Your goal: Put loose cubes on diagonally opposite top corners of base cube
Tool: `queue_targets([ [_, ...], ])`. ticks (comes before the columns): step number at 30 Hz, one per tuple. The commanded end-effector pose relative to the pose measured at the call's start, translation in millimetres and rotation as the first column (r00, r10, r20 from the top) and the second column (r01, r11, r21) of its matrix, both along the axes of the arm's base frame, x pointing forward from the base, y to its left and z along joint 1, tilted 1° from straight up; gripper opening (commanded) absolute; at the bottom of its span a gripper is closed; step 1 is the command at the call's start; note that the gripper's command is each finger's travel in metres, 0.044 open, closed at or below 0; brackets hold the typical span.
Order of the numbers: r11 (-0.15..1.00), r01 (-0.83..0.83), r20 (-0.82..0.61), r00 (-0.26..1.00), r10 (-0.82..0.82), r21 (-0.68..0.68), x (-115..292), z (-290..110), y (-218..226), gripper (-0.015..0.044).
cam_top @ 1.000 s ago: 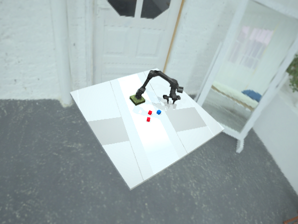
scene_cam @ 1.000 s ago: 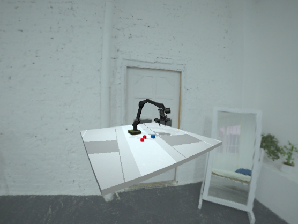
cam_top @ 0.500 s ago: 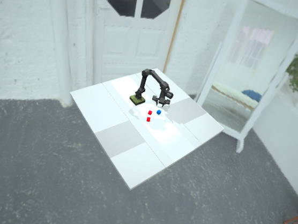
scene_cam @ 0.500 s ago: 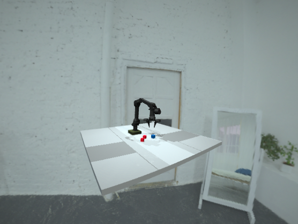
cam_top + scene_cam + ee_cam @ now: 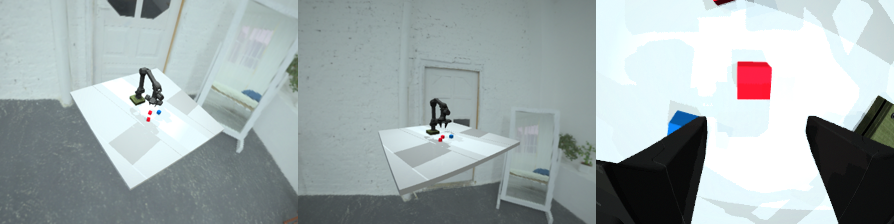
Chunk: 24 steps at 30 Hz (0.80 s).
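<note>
A blue cube (image 5: 158,112) (image 5: 451,136) (image 5: 682,121) sits on the table; in the wrist view the left finger partly hides it. One red cube (image 5: 150,112) (image 5: 442,136) (image 5: 754,81) sits on the table beside it, apart from it, ahead of the fingertips in the wrist view. A second red cube (image 5: 148,119) (image 5: 440,140) (image 5: 724,1) sits farther from the arm's base, cut off by the top edge of the wrist view. My gripper (image 5: 152,105) (image 5: 443,127) (image 5: 758,124) is open and empty, pointing down above the table, on the arm-base side of the cubes.
The arm stands on an olive base plate (image 5: 134,100) (image 5: 432,132) (image 5: 880,124), whose corner shows at the right of the wrist view. The white and grey table (image 5: 96,107) (image 5: 405,142) carries the cubes. A white framed mirror (image 5: 218,67) (image 5: 508,161) stands beyond the table's right side.
</note>
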<state>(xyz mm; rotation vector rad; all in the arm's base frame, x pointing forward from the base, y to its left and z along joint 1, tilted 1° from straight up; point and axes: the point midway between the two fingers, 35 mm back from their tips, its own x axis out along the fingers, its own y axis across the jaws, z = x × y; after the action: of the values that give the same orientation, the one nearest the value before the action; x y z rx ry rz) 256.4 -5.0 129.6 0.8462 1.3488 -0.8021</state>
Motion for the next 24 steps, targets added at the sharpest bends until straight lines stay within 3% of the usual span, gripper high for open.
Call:
queue_targets([
  [1,1.0,-0.001,-0.02,1.0,0.001,0.008,-2.5,-24.8,0.0,0.0265],
  [6,1.0,-0.001,-0.02,1.0,0.001,0.008,-3.0,-58.5,0.1,0.0265],
  [24,1.0,-0.001,-0.02,1.0,0.001,0.008,-1.9,-82.2,0.2,0.0265],
])
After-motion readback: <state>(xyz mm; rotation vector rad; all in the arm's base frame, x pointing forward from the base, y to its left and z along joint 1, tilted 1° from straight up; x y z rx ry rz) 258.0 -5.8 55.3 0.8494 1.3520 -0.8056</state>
